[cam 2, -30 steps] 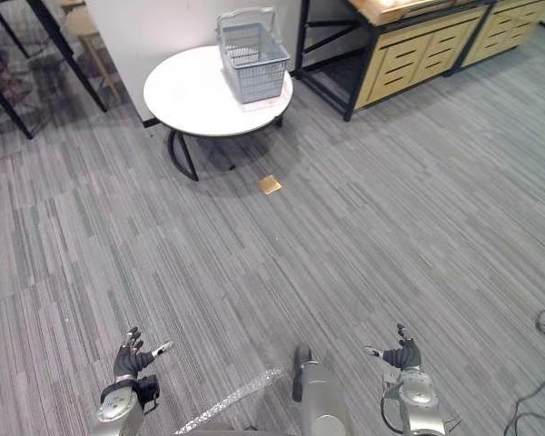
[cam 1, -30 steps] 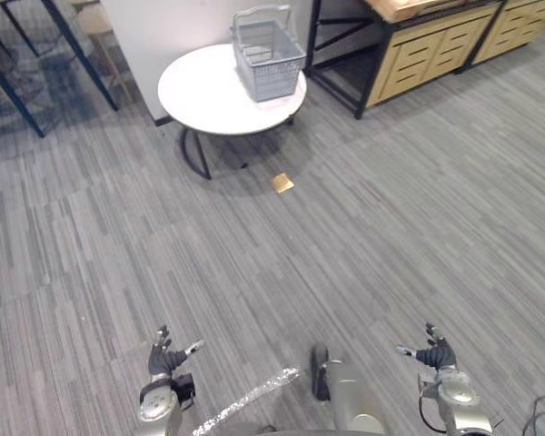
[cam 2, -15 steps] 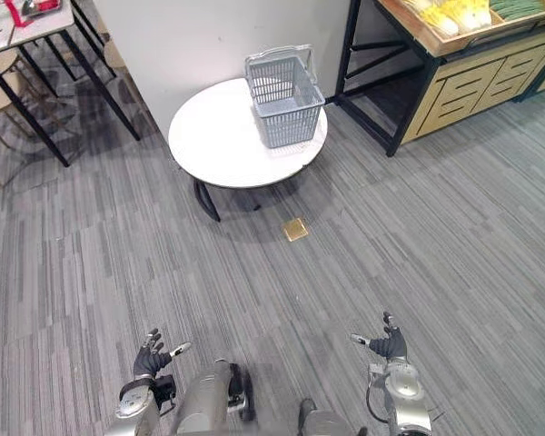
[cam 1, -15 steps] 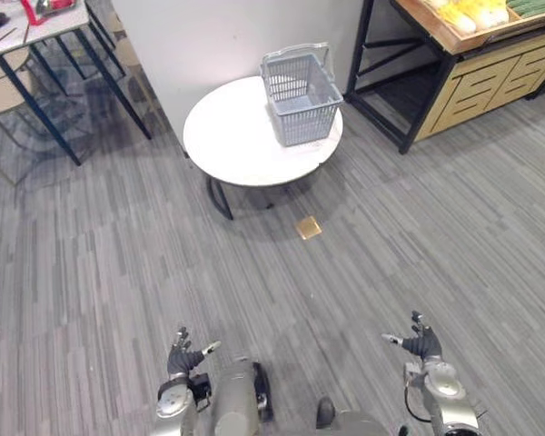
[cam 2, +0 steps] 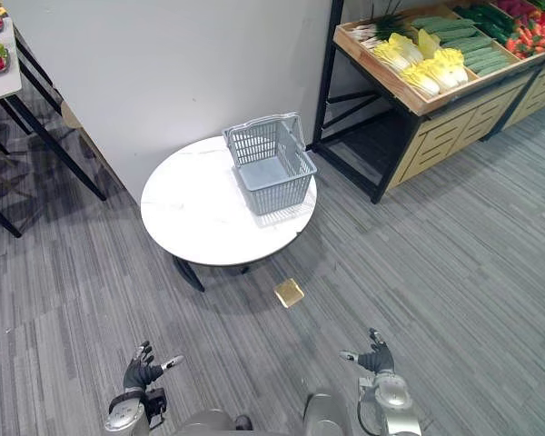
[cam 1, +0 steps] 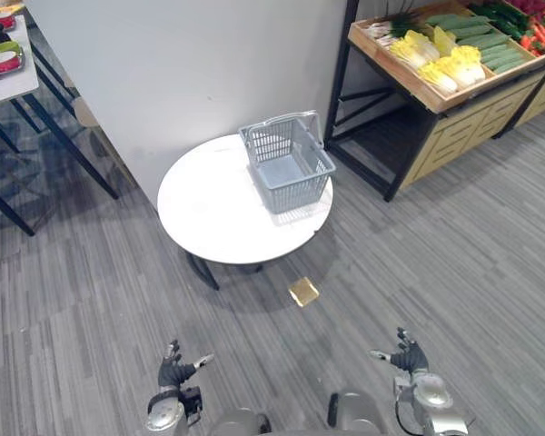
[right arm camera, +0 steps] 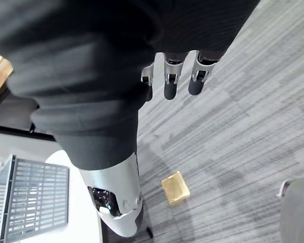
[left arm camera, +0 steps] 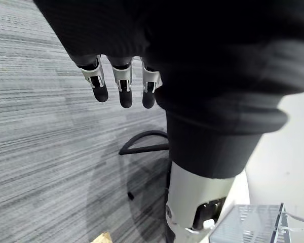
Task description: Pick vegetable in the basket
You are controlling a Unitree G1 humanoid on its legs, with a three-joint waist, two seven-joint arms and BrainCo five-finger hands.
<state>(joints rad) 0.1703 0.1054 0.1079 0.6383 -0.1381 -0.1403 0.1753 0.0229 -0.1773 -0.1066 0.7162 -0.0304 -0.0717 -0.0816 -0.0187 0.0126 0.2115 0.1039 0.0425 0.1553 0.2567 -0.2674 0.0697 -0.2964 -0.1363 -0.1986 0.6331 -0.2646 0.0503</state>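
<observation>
One grey plastic lattice basket (cam 1: 288,163) with a handle stands at the edge of one round white bench (cam 1: 209,218). The vegetables (cam 1: 440,64), pale yellow leafy heads beside long green and red ones, lie in the tray of a wooden bench (cam 1: 450,136) to its right. One tan square (cam 1: 303,292) lies on the striped grey floor (cam 1: 436,254). The left hand (cam 1: 173,371) and right hand (cam 1: 405,356) hover low, fingers spread, holding nothing.
</observation>
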